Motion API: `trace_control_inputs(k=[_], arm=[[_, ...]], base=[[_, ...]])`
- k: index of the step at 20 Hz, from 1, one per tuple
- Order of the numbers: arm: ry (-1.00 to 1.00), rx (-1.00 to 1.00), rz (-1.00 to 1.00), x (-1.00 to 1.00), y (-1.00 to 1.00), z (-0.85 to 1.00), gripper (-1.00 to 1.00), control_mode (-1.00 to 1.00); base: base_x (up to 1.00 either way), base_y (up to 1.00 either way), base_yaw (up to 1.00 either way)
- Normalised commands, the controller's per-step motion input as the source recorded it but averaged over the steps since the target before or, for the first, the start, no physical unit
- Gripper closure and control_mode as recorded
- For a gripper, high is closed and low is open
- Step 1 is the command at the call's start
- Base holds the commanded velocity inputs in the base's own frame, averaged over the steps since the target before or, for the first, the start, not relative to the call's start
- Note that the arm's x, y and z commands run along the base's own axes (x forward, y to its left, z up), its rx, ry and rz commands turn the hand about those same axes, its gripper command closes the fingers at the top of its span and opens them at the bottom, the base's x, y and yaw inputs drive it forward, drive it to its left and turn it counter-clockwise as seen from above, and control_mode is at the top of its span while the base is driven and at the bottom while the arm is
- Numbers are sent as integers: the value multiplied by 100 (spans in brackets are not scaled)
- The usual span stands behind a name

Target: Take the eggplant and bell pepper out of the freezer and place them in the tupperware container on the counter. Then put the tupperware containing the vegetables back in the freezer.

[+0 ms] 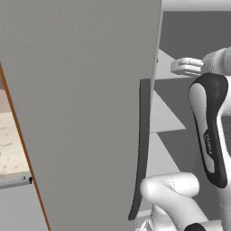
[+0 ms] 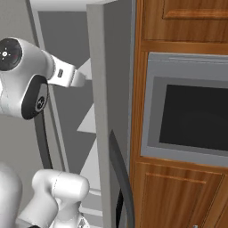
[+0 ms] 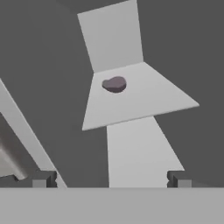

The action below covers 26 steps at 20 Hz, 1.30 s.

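Observation:
The freezer stands open, its big grey door (image 1: 85, 113) swung out toward me with the long dark handle (image 1: 142, 149) along its edge. In the hand view the eggplant (image 3: 114, 84), a small dark purplish lump, lies on a pale shelf (image 3: 148, 100) inside. My gripper (image 3: 111, 180) is open and empty, well short of the eggplant and below that shelf, its fingertips (image 3: 43, 179) wide apart. My white hand (image 1: 186, 66) reaches into the freezer past the door's edge (image 2: 95, 89). The bell pepper and the tupperware container are out of view.
A strip of the beige counter (image 1: 9, 140) shows left of the door, with a grey drawer front (image 1: 16, 205) below it. Wooden cabinets (image 2: 178, 196) and a built-in oven (image 2: 191, 116) stand right of the freezer. The door handle (image 2: 120, 178) curves close to my arm.

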Motion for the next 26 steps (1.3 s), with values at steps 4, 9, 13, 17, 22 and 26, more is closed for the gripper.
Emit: trace_control_inputs(k=[4, 9, 13, 17, 22, 26], arm=[[-3, 7, 0, 51, -5, 6, -100, -100], [-5, 5, 0, 41, -3, 4, -100, -100], [-1, 2, 0, 42, 0, 0, -100, -100], [0, 0, 0, 42, -4, 0, -100, -100], [0, 0, 0, 46, -9, 0, -100, -100], [0, 0, 0, 43, -10, 0, -100, -100]], base=[[0, 0, 0], [0, 0, 0], [0, 0, 0], [0, 0, 0], [0, 0, 0], [0, 0, 0]])
